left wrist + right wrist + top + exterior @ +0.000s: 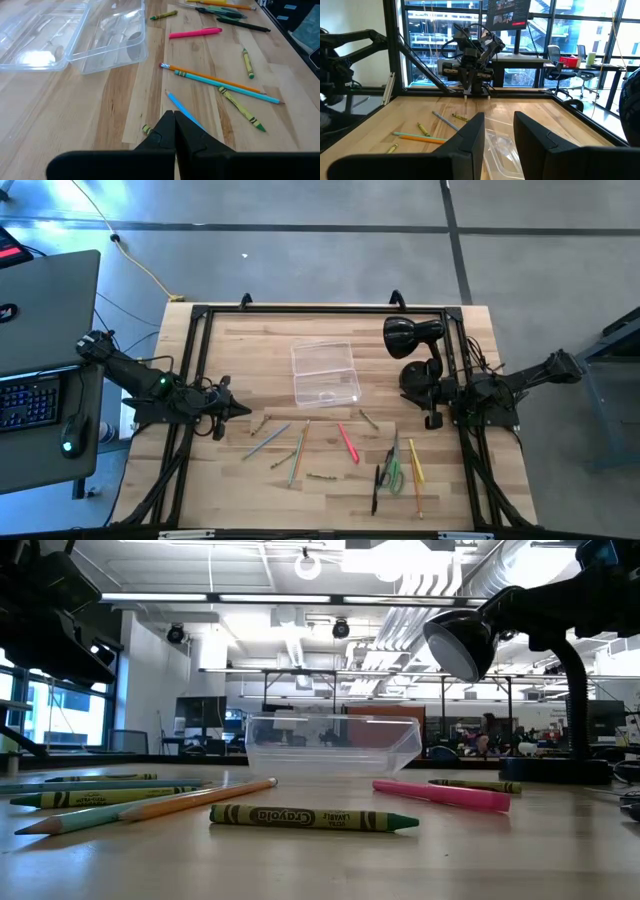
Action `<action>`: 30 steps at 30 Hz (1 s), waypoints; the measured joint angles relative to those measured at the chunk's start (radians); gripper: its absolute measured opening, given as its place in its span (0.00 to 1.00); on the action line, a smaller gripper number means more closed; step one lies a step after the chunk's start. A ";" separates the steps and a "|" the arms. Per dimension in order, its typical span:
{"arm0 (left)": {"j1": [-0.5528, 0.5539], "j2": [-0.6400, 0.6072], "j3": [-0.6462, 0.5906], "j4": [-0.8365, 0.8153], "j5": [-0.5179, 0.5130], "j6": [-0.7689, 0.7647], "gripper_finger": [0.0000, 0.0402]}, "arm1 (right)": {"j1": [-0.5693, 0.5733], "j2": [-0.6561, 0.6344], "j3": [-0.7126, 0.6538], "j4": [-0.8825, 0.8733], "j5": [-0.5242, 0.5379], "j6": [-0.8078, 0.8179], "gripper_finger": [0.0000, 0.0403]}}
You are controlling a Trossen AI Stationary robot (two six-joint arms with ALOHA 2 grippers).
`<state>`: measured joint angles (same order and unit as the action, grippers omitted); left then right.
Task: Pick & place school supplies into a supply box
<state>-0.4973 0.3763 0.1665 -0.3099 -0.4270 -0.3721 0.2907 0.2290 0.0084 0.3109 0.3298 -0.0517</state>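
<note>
My high view looks straight down on the table point(330, 490). My low view looks level across it, close to a crayon point(312, 819). Wrist views face inward; all share the box point(325, 372).

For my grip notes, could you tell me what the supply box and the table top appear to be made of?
Supply box: probably thin clear plastic, glossy; the wood shows straight through it and its walls catch highlights. Table: looks like pale wood in joined strips, smooth matte, with visible grain lines.
</note>
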 joint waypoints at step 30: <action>0.000 0.000 0.001 0.294 -0.273 0.127 0.07 | 0.000 0.000 0.000 0.000 0.000 0.000 0.21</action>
<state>-0.4976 0.3759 0.1673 -0.0161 -0.7002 -0.2447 0.2906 0.2288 0.0084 0.3108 0.3301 -0.0517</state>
